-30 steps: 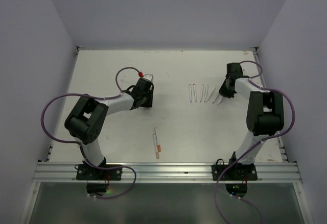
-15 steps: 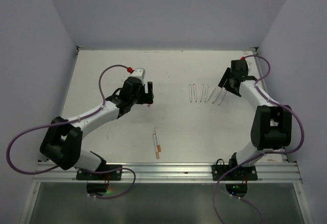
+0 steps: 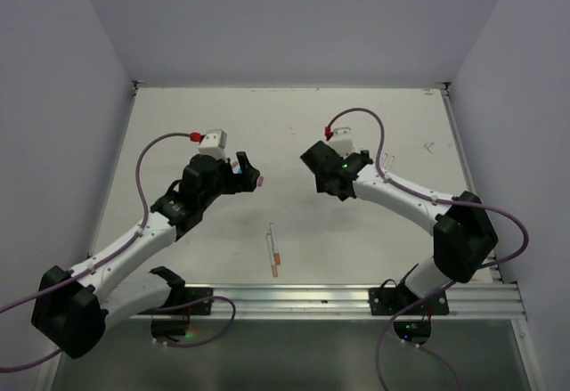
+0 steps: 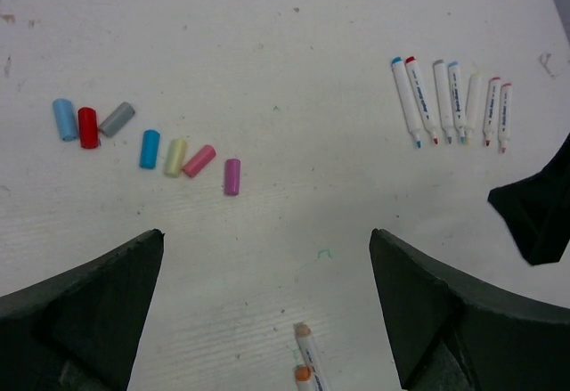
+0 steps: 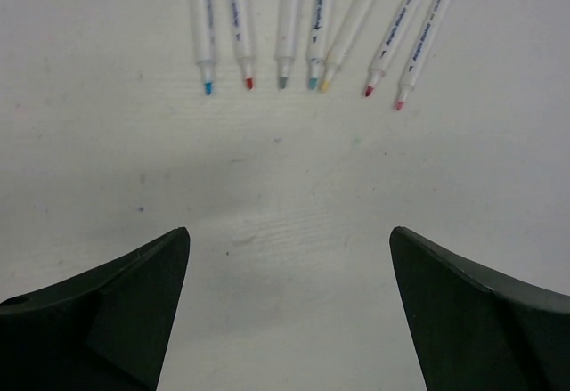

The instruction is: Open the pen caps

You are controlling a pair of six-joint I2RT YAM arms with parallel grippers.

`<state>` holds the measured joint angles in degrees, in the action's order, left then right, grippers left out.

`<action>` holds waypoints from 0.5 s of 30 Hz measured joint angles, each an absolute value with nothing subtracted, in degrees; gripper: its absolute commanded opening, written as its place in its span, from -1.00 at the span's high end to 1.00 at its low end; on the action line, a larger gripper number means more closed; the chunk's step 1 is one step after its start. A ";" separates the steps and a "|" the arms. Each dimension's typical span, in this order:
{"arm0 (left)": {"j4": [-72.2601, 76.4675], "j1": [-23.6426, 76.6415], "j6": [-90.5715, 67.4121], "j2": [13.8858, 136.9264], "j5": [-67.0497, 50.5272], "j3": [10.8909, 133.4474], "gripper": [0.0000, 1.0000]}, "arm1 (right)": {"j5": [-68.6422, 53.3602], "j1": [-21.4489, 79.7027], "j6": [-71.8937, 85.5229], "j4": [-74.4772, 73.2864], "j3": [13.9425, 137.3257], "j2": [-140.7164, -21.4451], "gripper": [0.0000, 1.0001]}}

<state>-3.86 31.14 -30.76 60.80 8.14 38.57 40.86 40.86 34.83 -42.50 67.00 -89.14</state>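
Several loose pen caps point(image 4: 175, 156) lie in a row in the left wrist view, from blue point(image 4: 63, 118) and red point(image 4: 87, 127) to magenta point(image 4: 232, 176). Several uncapped white pens point(image 4: 450, 101) lie side by side to their right, and the right wrist view shows their coloured tips point(image 5: 307, 26). Two capped pens point(image 3: 273, 253) lie near the table's front, with orange ends point(image 4: 305, 364). My left gripper point(image 4: 266, 235) hangs open above bare table between caps and capped pens. My right gripper point(image 5: 289, 231) is open just short of the pen tips, holding nothing.
In the top view both grippers, left point(image 3: 242, 173) and right point(image 3: 322, 173), face each other across mid-table. A magenta and a blue cap show beside the left one. Purple cables loop over both arms. Walls close in the white table point(image 3: 294, 119) on three sides.
The right arm swung in from the side toward the table's middle. Both grippers went from nearly shut to wide open. The right arm now covers most of the pen row from above.
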 measured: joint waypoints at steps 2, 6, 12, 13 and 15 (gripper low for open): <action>-3.73 31.14 -32.21 56.47 8.38 35.81 -1.00 | 42.74 47.27 35.38 -44.12 66.96 -90.02 -0.97; -2.72 31.14 -34.00 47.62 9.19 30.79 -1.00 | 40.49 55.37 35.42 -42.72 64.77 -89.67 -0.97; -1.02 31.14 -33.89 41.76 4.29 29.08 -1.00 | 30.50 56.73 36.10 -35.03 56.93 -83.90 -0.97; -1.26 31.14 -33.93 42.02 3.14 29.15 -1.00 | 28.93 56.75 36.38 -34.24 56.99 -83.72 -0.97; -1.48 31.14 -34.06 43.33 1.04 29.26 -1.00 | 26.61 57.08 36.99 -33.19 58.33 -85.14 -0.97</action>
<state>-1.48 31.14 -34.06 43.33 1.04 29.26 26.61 57.08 36.99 -33.19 58.33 -85.14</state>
